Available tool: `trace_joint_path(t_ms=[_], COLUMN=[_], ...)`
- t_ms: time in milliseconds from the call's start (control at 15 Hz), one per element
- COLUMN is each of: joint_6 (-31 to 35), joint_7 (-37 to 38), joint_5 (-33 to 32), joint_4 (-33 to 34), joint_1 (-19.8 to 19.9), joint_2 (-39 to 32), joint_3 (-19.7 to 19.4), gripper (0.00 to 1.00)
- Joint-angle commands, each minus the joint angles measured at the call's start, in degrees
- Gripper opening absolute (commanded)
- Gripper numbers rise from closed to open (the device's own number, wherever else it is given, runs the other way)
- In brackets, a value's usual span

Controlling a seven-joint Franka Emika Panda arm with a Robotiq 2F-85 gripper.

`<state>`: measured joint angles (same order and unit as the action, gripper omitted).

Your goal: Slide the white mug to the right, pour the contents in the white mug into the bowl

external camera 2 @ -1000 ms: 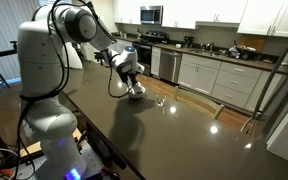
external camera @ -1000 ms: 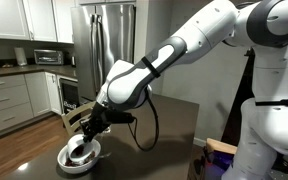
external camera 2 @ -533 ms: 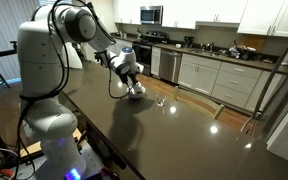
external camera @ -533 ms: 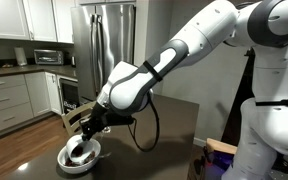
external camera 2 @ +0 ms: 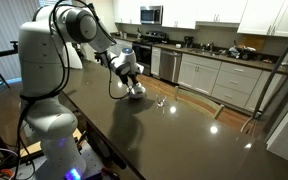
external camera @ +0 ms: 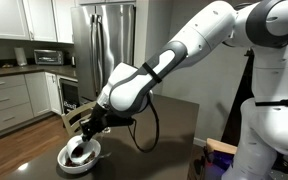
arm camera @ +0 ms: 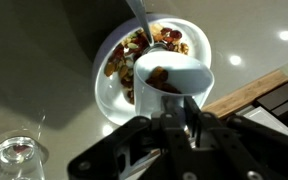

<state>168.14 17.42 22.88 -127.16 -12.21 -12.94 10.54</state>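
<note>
The gripper is closed tight on the white mug and holds it off the dark tabletop, over the bowl. In the wrist view the mug's open mouth faces the camera, and a brown piece shows inside it, lying against the inner wall. The mug covers the near part of the bowl; how far it is tipped I cannot tell from this angle.

The bowl is wide, white and shallow, and holds a heap of brown food pieces. A metal utensil leans out of the bowl, away from the gripper. The bowl sits close to the tabletop's edge — a strip of wooden floor shows just past it. A small clear glass stands upright on the tabletop near the bowl, not touching it.

In both exterior views the white arm reaches down from the robot's body, and the gripper hangs just over the bowl. From across the long tabletop, the gripper is directly above the bowl, with the glass just beside them. The mug itself is hard to make out in that view.
</note>
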Motion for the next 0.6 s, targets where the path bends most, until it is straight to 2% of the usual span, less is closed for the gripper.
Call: trace_joint_path(t_ms=[0,333,533], joint_6=[1.0,7.4,12.2], joint_7=[1.2,2.8,4.1], joint_5=[-1.7,-6.2,-9.7], joint_4=[-0.4,-2.8,-4.5], joint_1=[-0.1,-2.3,-6.3], joint_2=[0.1,0.1,0.0], joint_3=[-0.2,-2.2,-6.3], gripper=[0.07,0.07,0.07])
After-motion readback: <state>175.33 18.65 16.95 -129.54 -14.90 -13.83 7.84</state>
